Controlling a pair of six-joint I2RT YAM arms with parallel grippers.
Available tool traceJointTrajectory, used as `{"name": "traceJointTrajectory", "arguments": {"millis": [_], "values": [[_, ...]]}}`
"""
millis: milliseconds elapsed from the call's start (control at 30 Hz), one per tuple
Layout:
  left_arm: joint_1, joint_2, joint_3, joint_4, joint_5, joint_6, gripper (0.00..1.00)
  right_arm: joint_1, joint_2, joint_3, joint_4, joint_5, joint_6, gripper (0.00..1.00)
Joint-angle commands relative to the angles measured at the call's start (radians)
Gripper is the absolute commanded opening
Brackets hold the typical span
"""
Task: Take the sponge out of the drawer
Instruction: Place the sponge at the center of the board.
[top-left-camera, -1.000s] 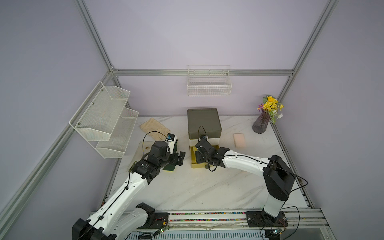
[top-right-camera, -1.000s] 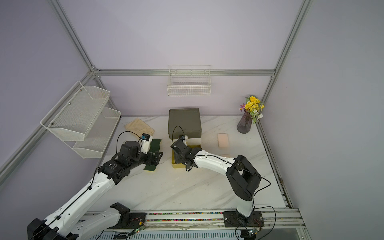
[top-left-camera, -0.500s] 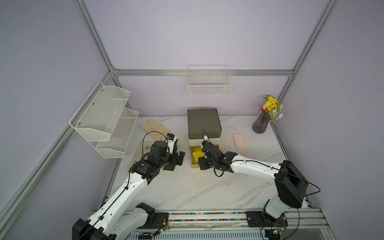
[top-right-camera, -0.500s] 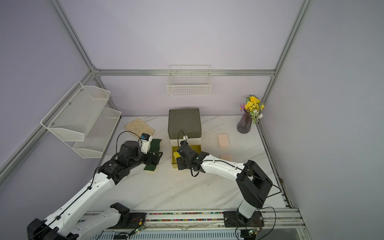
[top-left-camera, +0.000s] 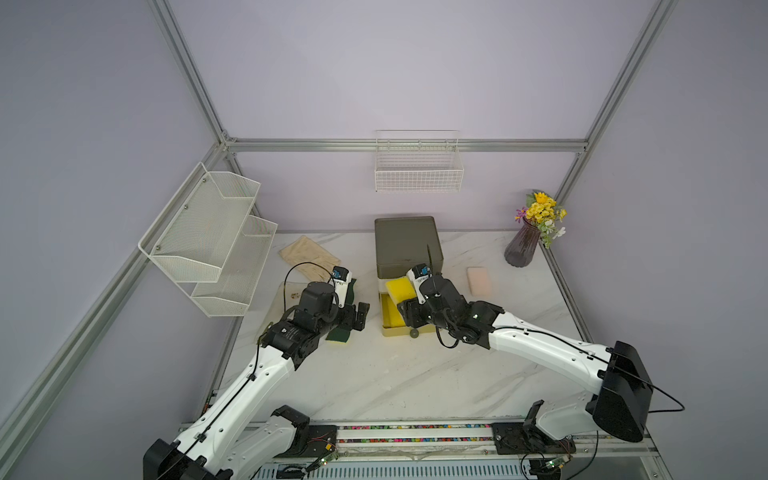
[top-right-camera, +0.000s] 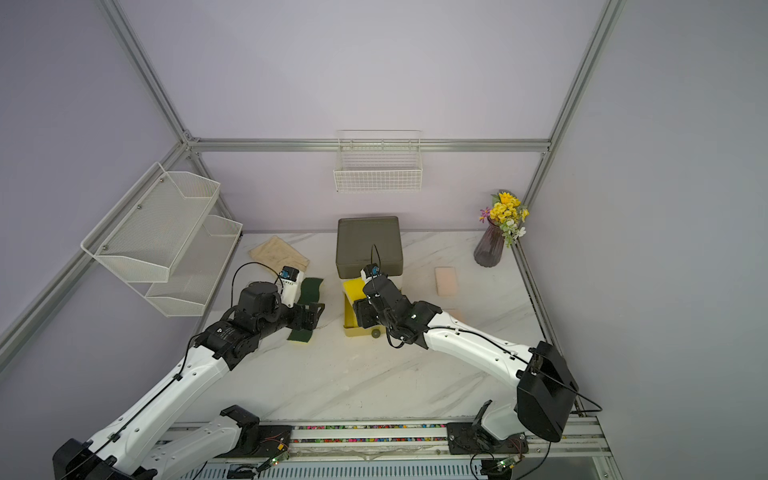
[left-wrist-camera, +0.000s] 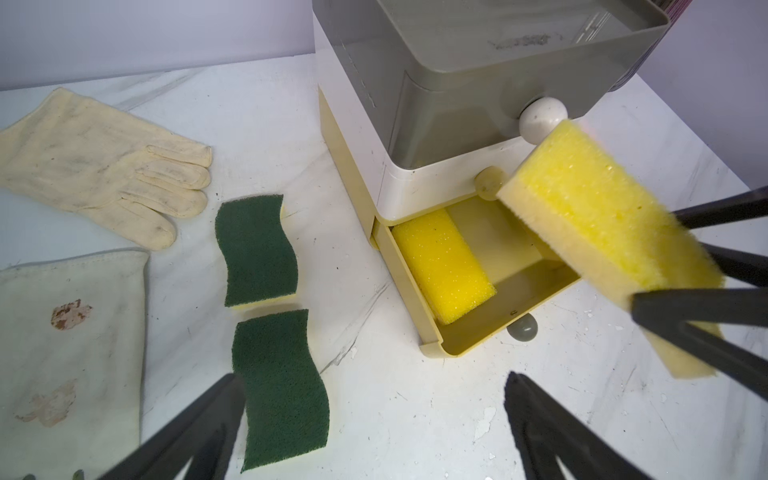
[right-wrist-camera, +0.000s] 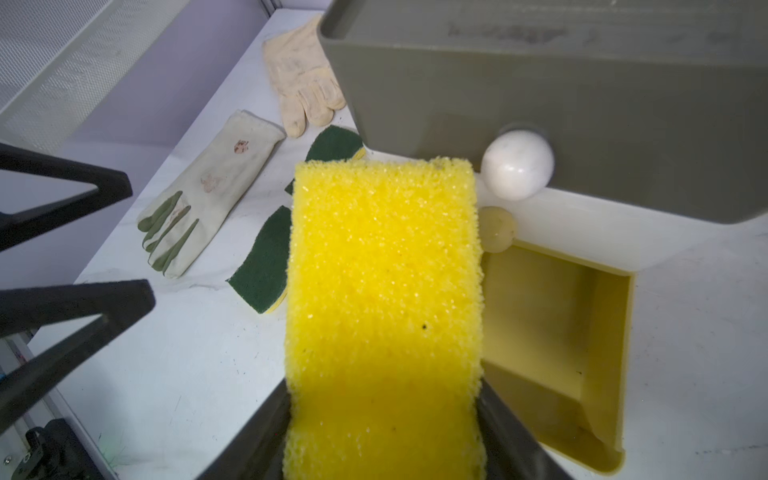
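Yellow sponge (right-wrist-camera: 384, 291) sits clamped in the right pincer (right-wrist-camera: 384, 399), whose jaws are half-closed on its long sides, tilted and raised above the open drawer (left-wrist-camera: 415, 307). The right arm (top-left-camera: 540, 347) stretches low across the bench (top-left-camera: 395, 374), wrist bent toward the cabinet. The left arm (top-left-camera: 249, 386) reaches alongside; the left pincer (left-wrist-camera: 374, 380) is spread wide and empty near two green scouring pads (left-wrist-camera: 257, 249).

The rectangular foam sponge (right-wrist-camera: 382, 291) is bright yellow, the plastic drawer (left-wrist-camera: 490, 326) mustard yellow, the wavy scouring pads (left-wrist-camera: 257, 249) dark green, the bench (top-left-camera: 395, 374) white, grey-veined.
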Motion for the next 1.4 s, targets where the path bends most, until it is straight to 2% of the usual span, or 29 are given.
{"name": "traceJointTrajectory", "arguments": {"millis": [0, 167, 333, 767, 967, 1367], "values": [[0.01, -0.018, 0.001, 0.036, -0.009, 0.014, 1.0, -0.003, -0.044, 0.025, -0.005, 0.077, -0.021, 0.62], [0.011, -0.019, 0.001, 0.036, -0.008, 0.016, 1.0, -0.023, -0.079, 0.028, -0.014, 0.101, -0.03, 0.62], [0.012, -0.019, 0.001, 0.036, -0.009, 0.015, 1.0, -0.086, -0.091, 0.028, -0.015, 0.099, -0.04, 0.62], [0.014, -0.027, 0.001, 0.036, -0.005, 0.015, 1.0, -0.382, -0.096, 0.007, -0.002, 0.075, -0.14, 0.62], [0.014, -0.028, -0.002, 0.037, 0.001, 0.013, 1.0, -0.493, -0.034, 0.002, 0.014, 0.057, -0.159, 0.62], [0.014, -0.033, -0.001, 0.038, -0.002, 0.013, 1.0, -0.549, 0.229, -0.031, 0.144, -0.073, -0.16, 0.64]]}}
